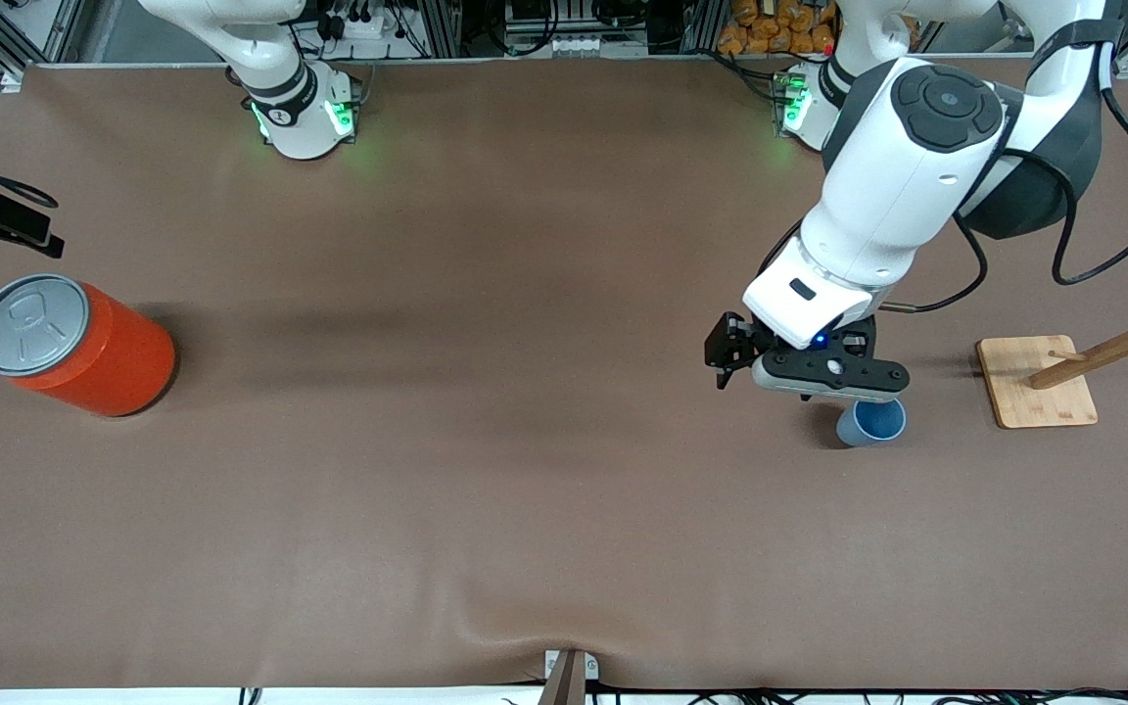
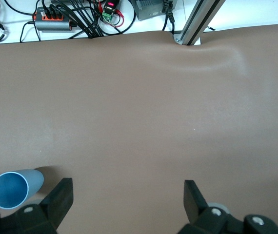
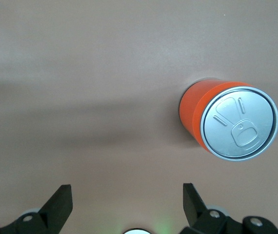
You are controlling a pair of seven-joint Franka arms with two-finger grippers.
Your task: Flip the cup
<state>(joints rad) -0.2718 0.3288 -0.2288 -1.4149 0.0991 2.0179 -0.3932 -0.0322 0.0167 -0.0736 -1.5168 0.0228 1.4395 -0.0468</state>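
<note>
Cup (image 1: pixel 874 421): small, pale blue, plain-walled, no handle. It is seen standing mouth up on the brown table (image 1: pixel 486 470) toward the left arm's end, near a wooden peg stand (image 1: pixel 1039 380); the open mouth and blue interior are shown clearly in the left wrist view (image 2: pixel 9 189).

Left gripper (image 1: pixel 823 392): held high over the table, above the cup and off to one side of it. Its fingers (image 2: pixel 61 197) are spread wide and nothing is held between them; the cup sits outside the gap, off to one side.

Right gripper (image 3: pixel 127 204): the arm is judged to be waiting, high over the right arm's end of the table, above an orange can (image 1: pixel 74 343) with a silver lid. Its fingers are spread wide, with nothing between them.

Step in hand: not settled. A mouth-up cup below an open gripper is consistent either with an approach before a grasp or with a release after the turn. If a grasp is intended, the fingers must be shifted sideways and lowered until the cup wall is bracketed.
</note>
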